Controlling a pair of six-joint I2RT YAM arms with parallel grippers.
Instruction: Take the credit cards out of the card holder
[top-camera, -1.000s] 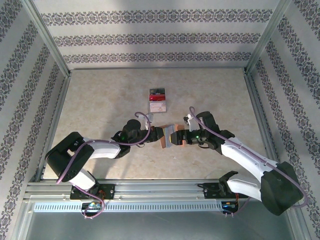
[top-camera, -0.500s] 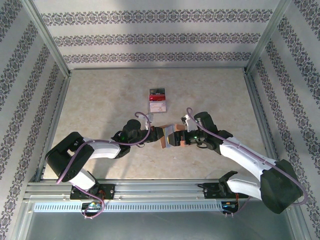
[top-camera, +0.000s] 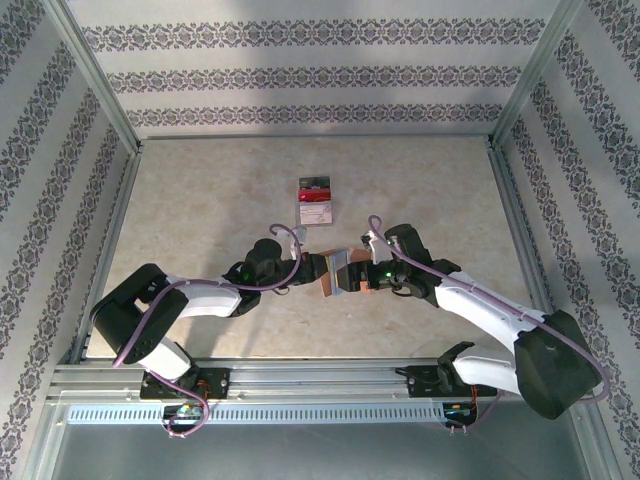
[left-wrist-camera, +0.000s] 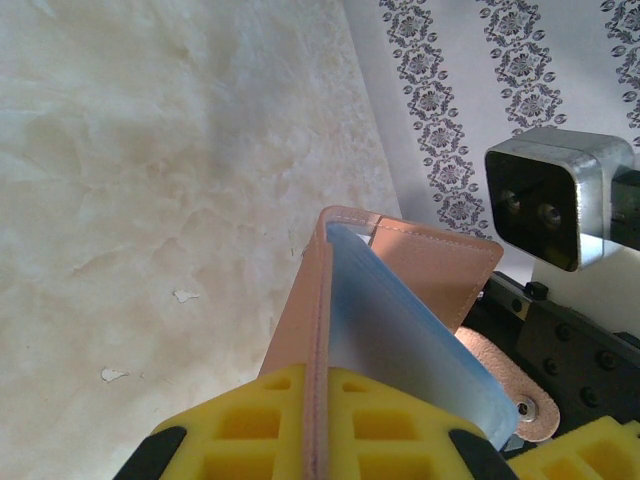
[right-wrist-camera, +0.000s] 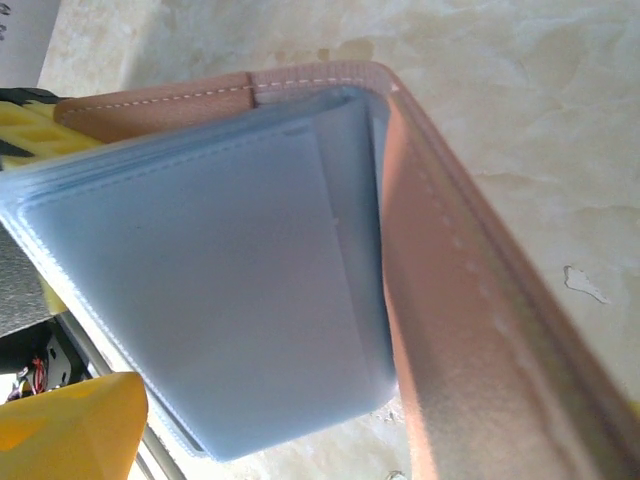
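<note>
Top view: over the last second your right tool (top-camera: 362, 276) crept a little to the left, closing on the right leaf of the card holder (top-camera: 340, 272). Your left tool (top-camera: 316, 268) and the holder had not shifted. The holder stood part-open at mid-table between the two tools; whether its lower edge touched the tabletop (top-camera: 200, 200) was unclear. A small red, white and dark stack (top-camera: 315, 201) lay flat farther back, well apart from the holder and too small to identify. My reading: the right arm was settling onto the free leaf, so the opening step was under way and nothing was coming out yet. Left wrist view: the left tool (left-wrist-camera: 316, 405) was pinching one salmon leaf of the card holder (left-wrist-camera: 432, 262) edge-on between its yellow fingers (left-wrist-camera: 250, 425). The grey-blue lining faced the other leaf, and a snap tab (left-wrist-camera: 520, 405) hung low at the right. Right wrist view: the card holder (right-wrist-camera: 220, 290) sat very close, its grey-blue pocket panel smooth, the stitched salmon cover wrapping round the fold. No edges of the credit cards could be made out in that pocket. One yellow finger (right-wrist-camera: 75, 420) sat at lower left, apart from the cover; the right tool was spread, not yet clamped on the leaf.
</note>
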